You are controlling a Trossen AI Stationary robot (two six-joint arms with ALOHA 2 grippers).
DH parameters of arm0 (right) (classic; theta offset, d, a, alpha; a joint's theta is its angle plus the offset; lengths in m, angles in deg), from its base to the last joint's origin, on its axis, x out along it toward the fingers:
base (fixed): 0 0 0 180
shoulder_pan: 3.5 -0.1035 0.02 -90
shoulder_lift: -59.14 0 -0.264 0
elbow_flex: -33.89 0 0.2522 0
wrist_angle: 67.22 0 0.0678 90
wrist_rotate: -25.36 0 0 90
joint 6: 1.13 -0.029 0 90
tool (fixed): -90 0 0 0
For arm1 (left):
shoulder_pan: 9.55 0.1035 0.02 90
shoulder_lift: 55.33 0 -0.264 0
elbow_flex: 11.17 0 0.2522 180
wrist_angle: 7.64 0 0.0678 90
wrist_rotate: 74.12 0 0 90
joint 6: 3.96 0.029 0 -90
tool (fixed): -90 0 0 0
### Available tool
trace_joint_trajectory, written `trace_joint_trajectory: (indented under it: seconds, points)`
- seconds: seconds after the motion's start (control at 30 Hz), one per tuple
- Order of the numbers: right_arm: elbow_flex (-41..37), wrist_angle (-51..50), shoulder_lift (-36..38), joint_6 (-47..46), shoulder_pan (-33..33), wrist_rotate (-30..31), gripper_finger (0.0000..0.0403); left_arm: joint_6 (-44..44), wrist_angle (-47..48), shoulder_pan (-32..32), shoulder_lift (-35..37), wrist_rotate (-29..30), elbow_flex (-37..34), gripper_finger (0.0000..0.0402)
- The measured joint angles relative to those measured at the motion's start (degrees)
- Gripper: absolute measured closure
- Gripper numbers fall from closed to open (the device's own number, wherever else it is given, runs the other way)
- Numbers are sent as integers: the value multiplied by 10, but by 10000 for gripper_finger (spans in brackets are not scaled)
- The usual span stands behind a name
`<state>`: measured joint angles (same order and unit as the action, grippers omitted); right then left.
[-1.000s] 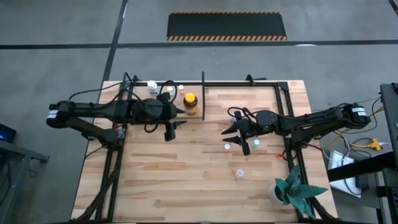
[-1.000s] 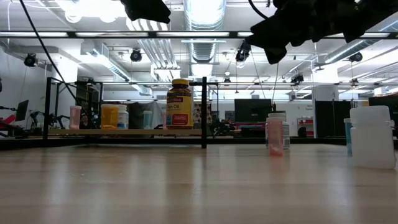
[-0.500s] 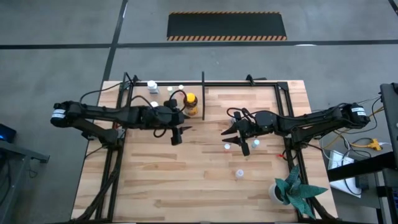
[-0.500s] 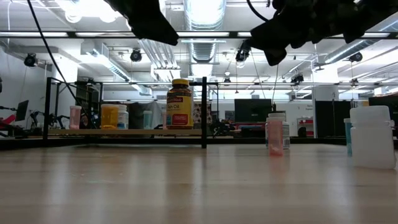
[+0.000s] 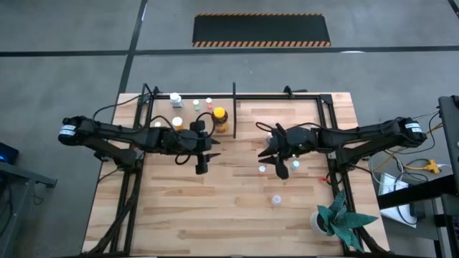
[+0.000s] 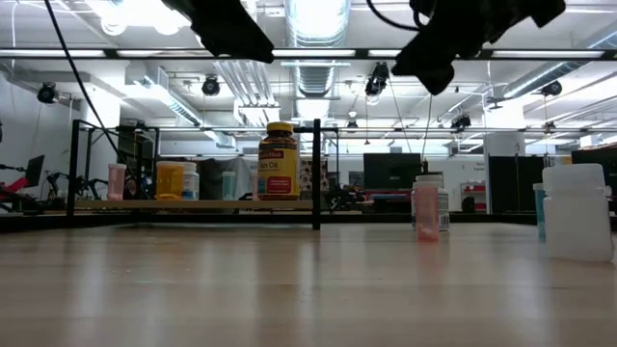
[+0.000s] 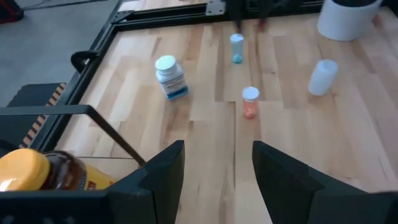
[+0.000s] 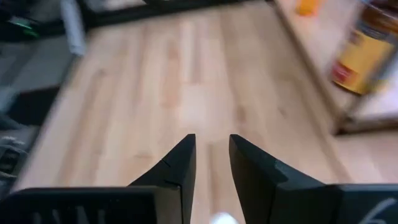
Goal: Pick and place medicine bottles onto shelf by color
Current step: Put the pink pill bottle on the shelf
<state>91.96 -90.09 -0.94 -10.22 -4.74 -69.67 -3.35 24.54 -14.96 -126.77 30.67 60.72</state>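
Observation:
The shelf (image 5: 188,115) stands at the table's far left and holds the amber jar (image 5: 220,119) and small bottles (image 5: 176,99). In the left wrist view, several small bottles stand upright on the table: a white one with a blue label (image 7: 169,76), a pale blue one (image 7: 236,48), an orange one (image 7: 249,101) and a plain white one (image 7: 321,76). My left gripper (image 7: 217,180) hovers open beside the shelf, pointing toward them. My right gripper (image 8: 211,155) hangs above the table's middle, its fingers a narrow gap apart with nothing between the tips.
A white pot with a green plant (image 5: 331,218) stands at the near right corner. The black table frame (image 5: 333,136) runs along the right side. Bare wood (image 5: 186,208) lies in front of both arms on the near half.
My left gripper has moved toward the table's right and come down a little, away from the shelf. My right gripper has stayed at about the same height and tipped its fingers up toward level above the bottles. No bottle has moved.

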Motion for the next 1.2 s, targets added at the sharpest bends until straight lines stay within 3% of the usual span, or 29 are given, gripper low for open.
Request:
trace_joint_trajectory:
  seconds: [0.13, 0.53, 0.73, 0.83, 1.2]
  points:
    - [9, -55, 0, -15, 0, 52, 307, 2, 0, -7, 0, -2, -2, 230]
    - [6, -104, -82, 53, -60, 46, 199, 3, 2, -10, 1, -1, -4, 230]
    - [6, -102, -143, 25, -66, 55, 201, 3, 2, -10, 2, 0, -4, 230]
    - [7, -99, -167, 22, -67, 90, 209, 3, 2, -10, 3, 2, -4, 230]
    - [13, -81, -204, 26, -66, 102, 247, 1, 4, -21, 3, 2, -4, 230]
